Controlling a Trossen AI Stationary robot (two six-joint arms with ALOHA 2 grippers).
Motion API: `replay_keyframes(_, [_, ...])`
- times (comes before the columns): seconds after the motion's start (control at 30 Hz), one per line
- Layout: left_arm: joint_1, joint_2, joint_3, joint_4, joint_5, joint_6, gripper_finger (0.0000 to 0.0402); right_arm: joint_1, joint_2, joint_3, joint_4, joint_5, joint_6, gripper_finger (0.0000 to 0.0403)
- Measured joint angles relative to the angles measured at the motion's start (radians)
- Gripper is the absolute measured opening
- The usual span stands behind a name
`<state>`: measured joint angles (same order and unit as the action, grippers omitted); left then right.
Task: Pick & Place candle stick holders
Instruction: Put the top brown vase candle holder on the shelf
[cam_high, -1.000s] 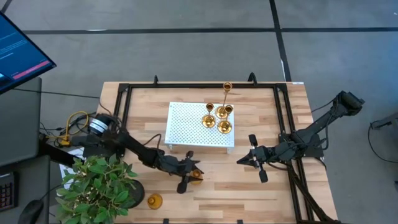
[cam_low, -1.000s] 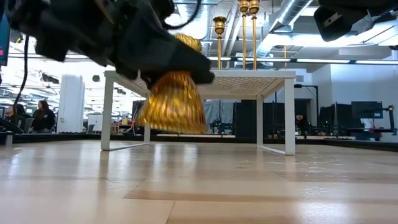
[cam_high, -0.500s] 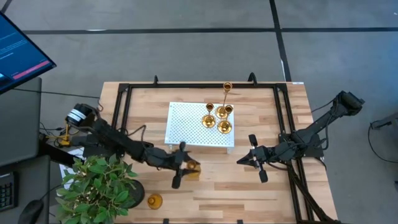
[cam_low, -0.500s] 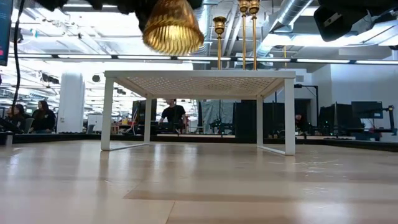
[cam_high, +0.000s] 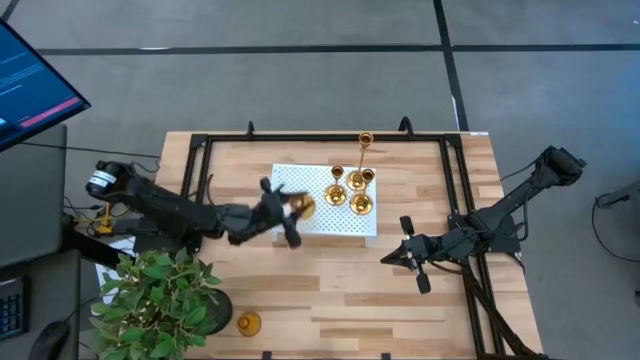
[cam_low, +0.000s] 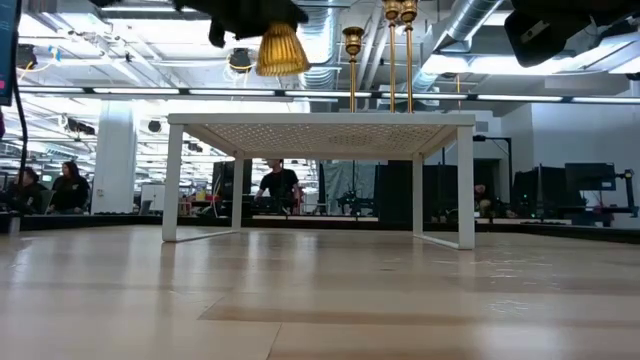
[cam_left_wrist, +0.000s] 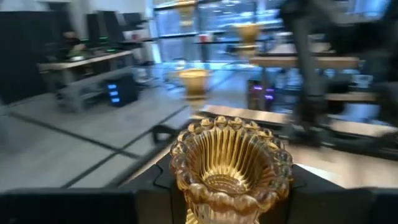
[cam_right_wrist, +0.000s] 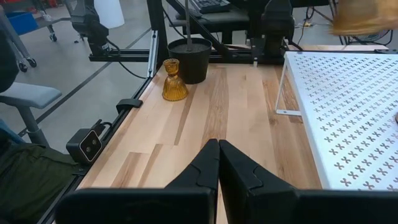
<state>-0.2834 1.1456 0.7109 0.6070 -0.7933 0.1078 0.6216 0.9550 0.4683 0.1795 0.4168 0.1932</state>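
Overhead, left gripper (cam_high: 287, 212) clasps ribbed holder (cam_high: 297, 206), base hidden; right gripper (cam_high: 398, 256) closed.

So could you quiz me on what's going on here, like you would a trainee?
1. True or false: the left gripper holds a gold holder over the white tray.
2. How many holders stand on the tray? A) two B) three C) six
3. Fill in: the right gripper waits beside the tray, fingers ____.

Key: 1 true; 2 B; 3 shut.
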Motion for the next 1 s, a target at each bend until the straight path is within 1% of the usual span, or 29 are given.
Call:
replay_keyframes(0.1, [0.086,0.001,0.0,-0.001,-0.002,-0.01,0.0131,0.0,0.0,0.0,0.0,0.0,0.0,0.0])
replay_keyframes(0.23, [0.187,0.009,0.001,-0.006,0.004,-0.062,0.0131,0.0,0.0,0.0,0.0,0.0,0.0,0.0])
replay_keyframes(0.4, [0.271,0.009,0.001,-0.004,0.147,-0.163,0.0131,0.0,0.0,0.0,0.0,0.0,0.0,0.0])
replay_keyframes(0.47, [0.287,0.009,0.001,-0.015,0.156,-0.175,0.0131,0.0,0.0,0.0,0.0,0.0,0.0,0.0])
replay_keyframes(0.5, [0.292,0.009,0.001,-0.035,0.153,-0.178,0.0131,0.0,0.0,0.0,0.0,0.0,0.0,0.0])
replay_keyframes(0.67, [0.296,0.009,0.001,-0.161,0.065,-0.253,0.0131,0.0,0.0,0.0,0.0,0.0,0.0,0.0])
replay_keyframes(0.77, [0.296,0.009,0.001,-0.219,0.033,-0.291,0.0131,0.0,0.0,0.0,0.0,0.0,0.0,0.0])
replay_keyframes(1.0, [0.296,0.009,-0.031,-0.226,0.025,-0.362,0.0131,0.0,0.0,0.0,0.0,0.0,0.0,0.0])
